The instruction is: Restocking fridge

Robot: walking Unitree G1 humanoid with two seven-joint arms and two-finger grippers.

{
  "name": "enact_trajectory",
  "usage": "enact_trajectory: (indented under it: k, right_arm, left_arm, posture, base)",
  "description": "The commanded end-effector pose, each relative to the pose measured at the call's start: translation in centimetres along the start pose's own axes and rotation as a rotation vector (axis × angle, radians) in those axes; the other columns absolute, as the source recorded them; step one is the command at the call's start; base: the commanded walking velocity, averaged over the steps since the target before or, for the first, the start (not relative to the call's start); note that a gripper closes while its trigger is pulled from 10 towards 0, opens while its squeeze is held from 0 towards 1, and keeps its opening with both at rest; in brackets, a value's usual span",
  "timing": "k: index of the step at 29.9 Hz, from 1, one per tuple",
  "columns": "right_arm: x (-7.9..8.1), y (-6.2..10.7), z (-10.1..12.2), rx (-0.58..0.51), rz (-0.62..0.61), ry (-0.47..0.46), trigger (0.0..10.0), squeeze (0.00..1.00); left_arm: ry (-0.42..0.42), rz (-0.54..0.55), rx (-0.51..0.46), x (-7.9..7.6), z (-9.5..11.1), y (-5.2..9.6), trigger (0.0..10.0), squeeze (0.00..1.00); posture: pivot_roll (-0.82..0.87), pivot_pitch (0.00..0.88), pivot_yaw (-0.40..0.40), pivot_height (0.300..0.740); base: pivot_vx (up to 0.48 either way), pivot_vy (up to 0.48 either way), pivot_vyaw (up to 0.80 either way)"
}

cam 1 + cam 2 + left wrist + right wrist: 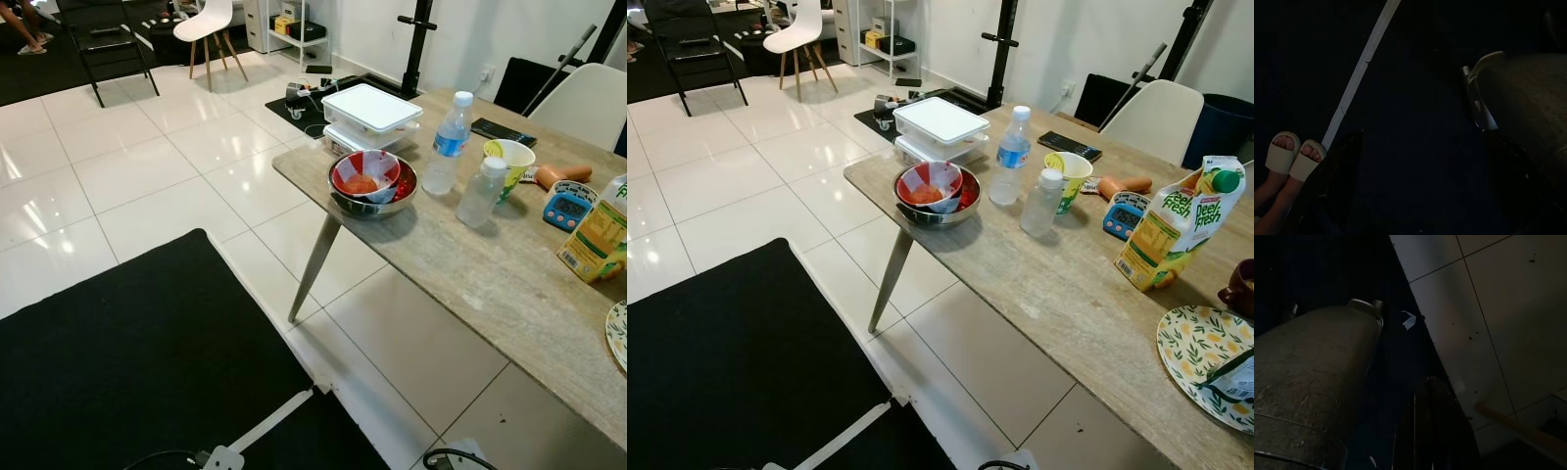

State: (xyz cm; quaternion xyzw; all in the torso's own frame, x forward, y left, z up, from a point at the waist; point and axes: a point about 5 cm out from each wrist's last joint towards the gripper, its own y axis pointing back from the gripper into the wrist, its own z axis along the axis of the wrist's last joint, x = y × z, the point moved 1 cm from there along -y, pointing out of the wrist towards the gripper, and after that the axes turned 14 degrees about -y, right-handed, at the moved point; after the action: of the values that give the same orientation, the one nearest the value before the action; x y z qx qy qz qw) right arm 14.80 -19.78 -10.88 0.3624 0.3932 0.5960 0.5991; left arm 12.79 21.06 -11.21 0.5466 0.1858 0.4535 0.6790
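Step in hand: approach, nothing picked up yet. Juice carton (1169, 231) stands at the bench's (1048, 294) right side; water bottle (1011, 157) and steel bowl (937, 194) further left. Both arms hang idle: left gripper (1420, 186) wide apart, right gripper (1432, 431) closed, empty. Next: step closer, raise an arm.
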Motion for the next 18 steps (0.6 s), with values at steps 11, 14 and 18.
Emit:
enact_trajectory:
  k: [11, 14, 18]
  right_arm:
    - [-0.01, 0.14, -1.50, 0.059, 0.005, 0.013, 10.0, 0.00]
    - [-0.11, 0.16, -1.53, 0.060, 0.004, 0.016, 10.0, 0.00]
    - [-0.52, 0.17, -1.19, 0.047, -0.006, 0.012, 10.0, 0.00]
  left_arm:
    - [0.001, -0.024, 0.026, -0.97, -0.66, 0.05, 10.0, 0.00]
    - [0.003, -0.024, 0.026, -1.03, -0.65, 0.05, 10.0, 0.00]
    - [0.002, -0.027, 0.028, -1.12, -0.79, 0.08, 10.0, 0.00]
  posture:
    - [0.01, 0.085, -0.021, 0.740]
    - [0.01, 0.085, -0.020, 0.740]
    - [0.00, 0.084, -0.014, 0.740]
  base:
    - [0.000, 0.000, 0.00]
    - [0.000, 0.000, 0.00]
    - [0.000, 0.000, 0.00]
